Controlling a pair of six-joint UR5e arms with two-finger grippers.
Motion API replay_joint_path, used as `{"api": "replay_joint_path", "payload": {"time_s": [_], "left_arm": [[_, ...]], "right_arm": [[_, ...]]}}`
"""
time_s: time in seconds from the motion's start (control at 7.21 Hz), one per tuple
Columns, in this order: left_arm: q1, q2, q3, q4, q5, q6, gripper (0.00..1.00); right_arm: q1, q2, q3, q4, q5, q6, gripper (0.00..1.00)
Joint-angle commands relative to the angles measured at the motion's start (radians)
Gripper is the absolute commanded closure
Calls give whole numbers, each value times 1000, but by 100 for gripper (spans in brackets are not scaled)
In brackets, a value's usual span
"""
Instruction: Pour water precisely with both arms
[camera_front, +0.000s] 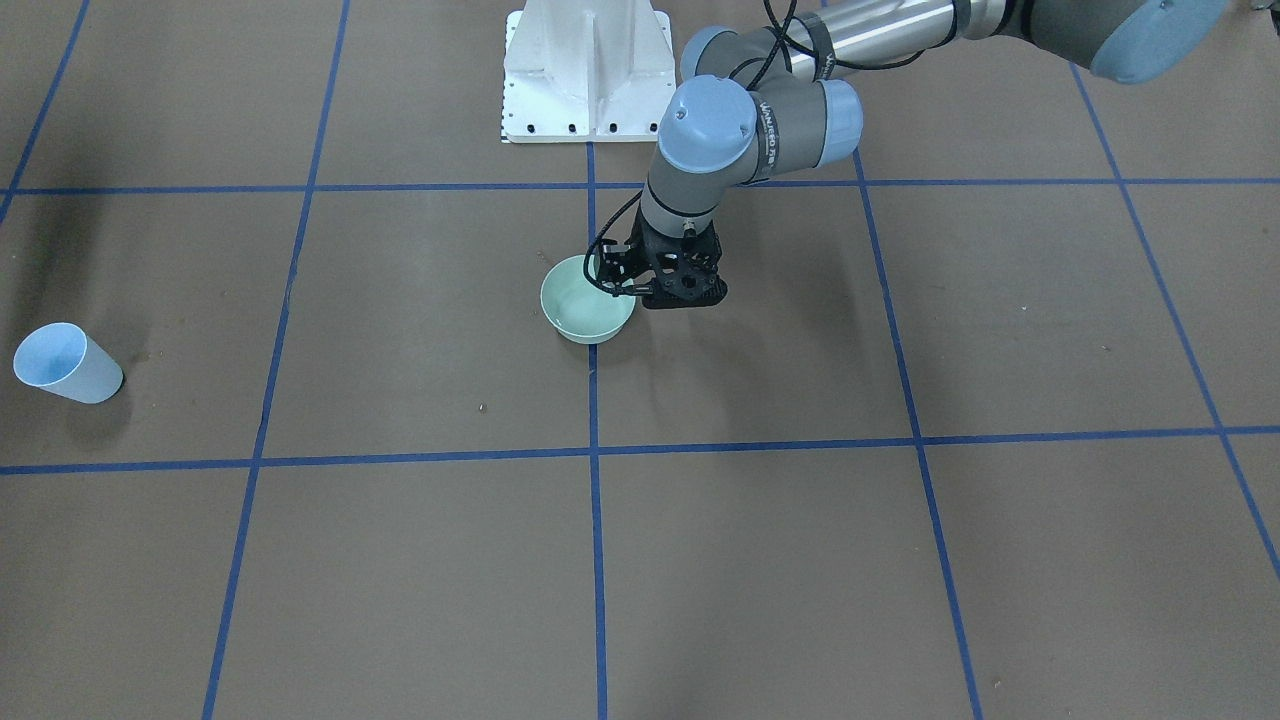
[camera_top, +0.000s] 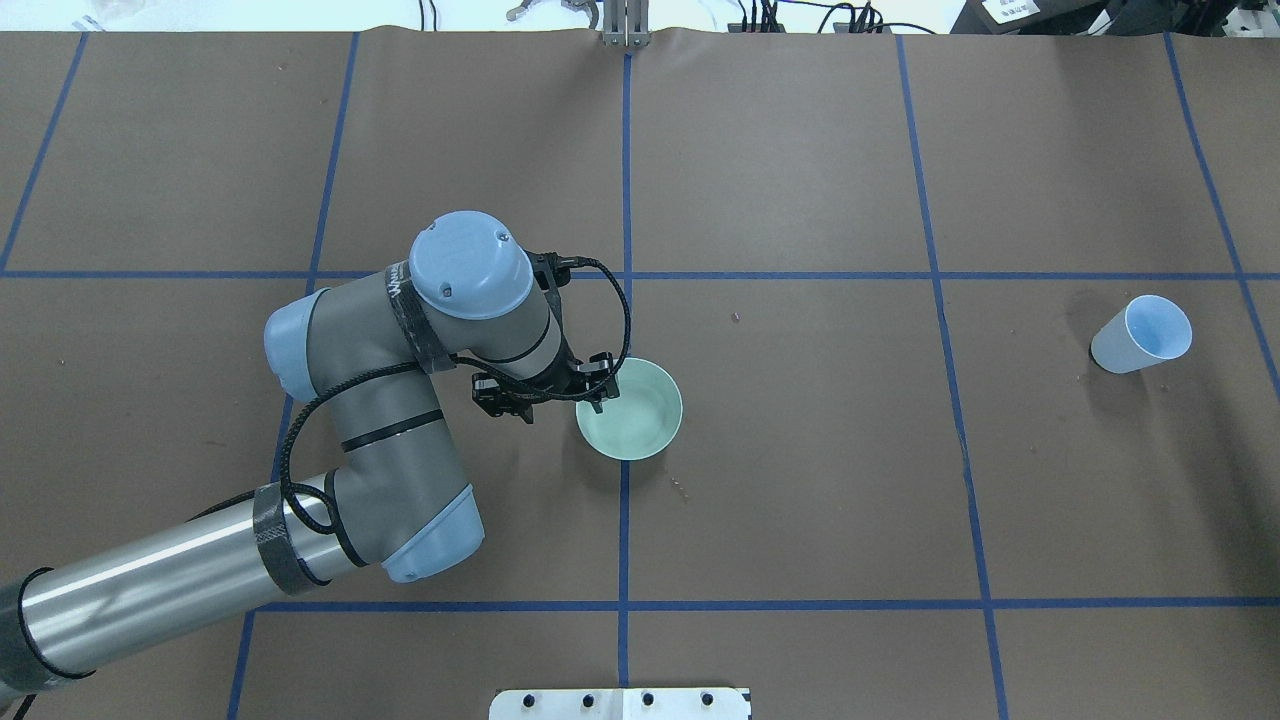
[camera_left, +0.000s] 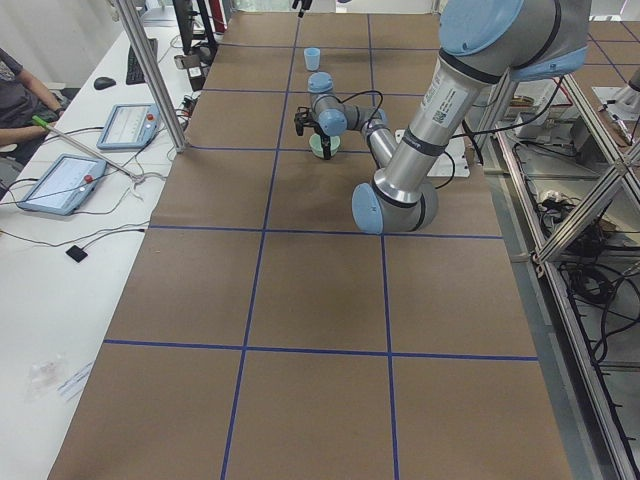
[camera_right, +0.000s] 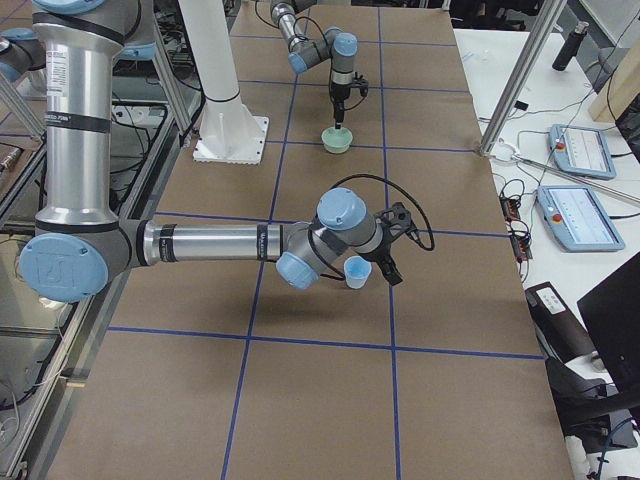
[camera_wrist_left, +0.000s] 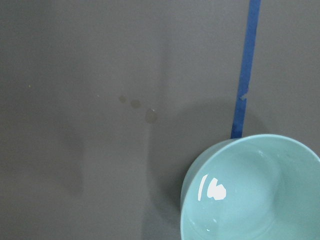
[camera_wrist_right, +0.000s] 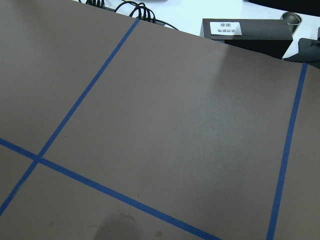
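Even light is shining down, making soft shadows on the tabletop (camera_front: 900, 560) and glaring white inside the bowl (camera_wrist_left: 260, 205).

- A pale green bowl (camera_top: 660, 435) is set upright on the table, its near rim directly under the left pincer (camera_top: 598, 383); contact cannot be confirmed.
- A light blue cup (camera_top: 1143, 335) is placed mouth up, well apart from that pincer, beyond the bowl.
- The table is covered by a brown sheet (camera_top: 800, 450) marked with blue tape lines (camera_top: 623, 530); one line is crossed by the bowl, just beside the pincer.
- A white pedestal base (camera_front: 588, 70) is seen near the pincer, on the robot's side.
- Small dark stains (camera_wrist_left: 136, 103) are spotted on the sheet near the bowl.
- Two tablets (camera_left: 58, 183) are laid on a white side bench, far from the pincer.
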Motion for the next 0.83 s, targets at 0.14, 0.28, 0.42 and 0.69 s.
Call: {"api": "replay_joint_path", "payload": {"time_s": [0.14,0.28,0.42,0.69], "left_arm": [[12,-19,20,-1,1,-1,39],[12,-31,33,-1,1,-1,52],[12,-33,33,-1,1,-1,75],[14,-33,34,1,-1,-3,100]], "right_arm": [[45,14,18,-136,32,-126,1],[47,12,27,-148,34,-127,1],[44,12,29,-148,34,-127,1],[39,12,26,-150,34,-127,1]]}}
